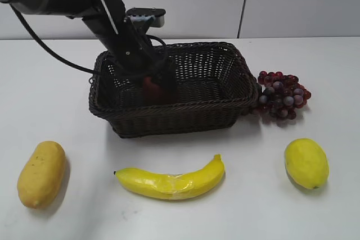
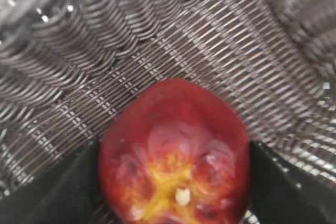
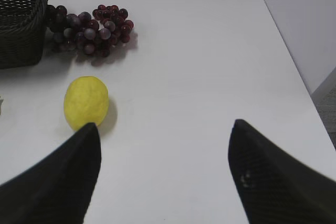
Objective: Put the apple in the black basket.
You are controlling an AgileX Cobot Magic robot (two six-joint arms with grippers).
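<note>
White table (image 1: 56, 94), left hand (image 1: 160, 85) open at apple (image 2: 176, 150) inside black basket (image 1: 185, 117)

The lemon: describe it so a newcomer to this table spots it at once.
Start at the black basket in the middle of the white table, then look past the grape bunch at its right end. The lemon lies nearer the camera than the grapes. It is short and oval, unlike the long curved banana and the larger, orange-tinged mango far left.
</note>
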